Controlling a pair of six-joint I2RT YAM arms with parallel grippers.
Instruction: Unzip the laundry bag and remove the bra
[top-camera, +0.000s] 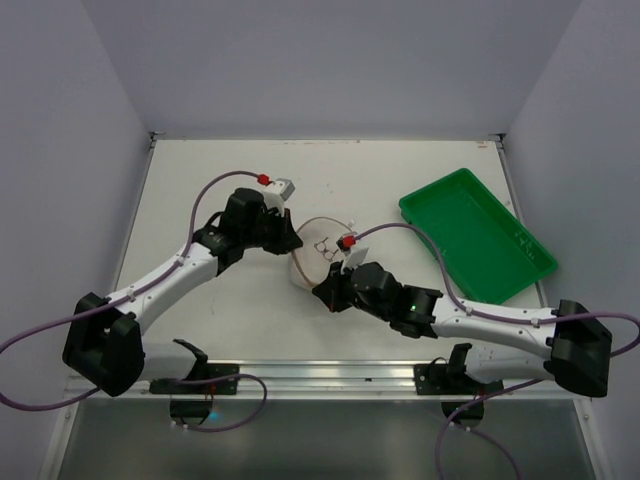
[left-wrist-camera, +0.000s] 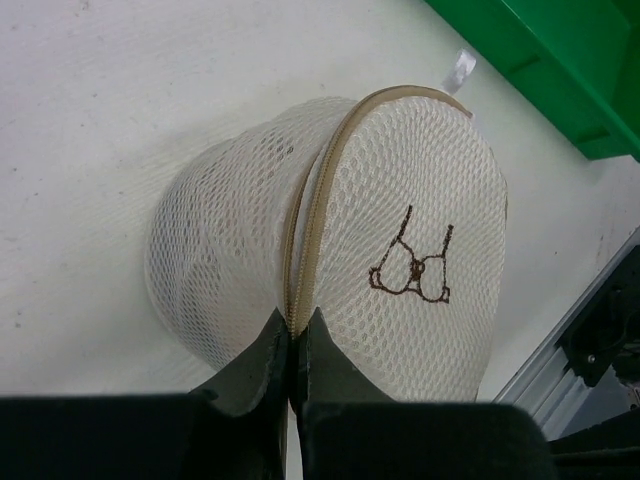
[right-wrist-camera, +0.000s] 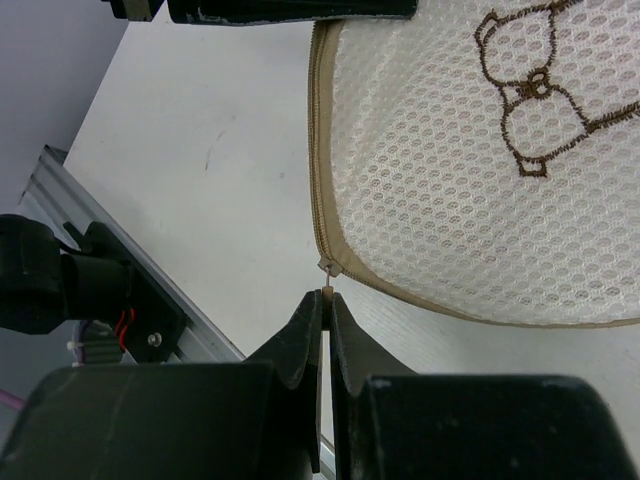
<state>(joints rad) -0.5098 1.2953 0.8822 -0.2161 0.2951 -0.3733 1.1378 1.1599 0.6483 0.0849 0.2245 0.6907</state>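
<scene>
The laundry bag (top-camera: 318, 250) is a round cream mesh case with a tan zipped rim and a small bra outline on its face, tipped on its edge at the table's middle. My left gripper (left-wrist-camera: 293, 322) is shut on the bag's tan rim beside the zip (left-wrist-camera: 310, 220). My right gripper (right-wrist-camera: 327, 296) is shut on the zipper pull (right-wrist-camera: 327, 268) at the bag's (right-wrist-camera: 470, 160) lower rim. In the top view the left gripper (top-camera: 292, 240) is at the bag's left and the right gripper (top-camera: 328, 285) at its near side. The bra is hidden inside.
A green plastic tray (top-camera: 476, 232) lies at the right of the table; its corner shows in the left wrist view (left-wrist-camera: 545, 60). The metal rail (top-camera: 330, 375) runs along the near table edge, close below the right gripper.
</scene>
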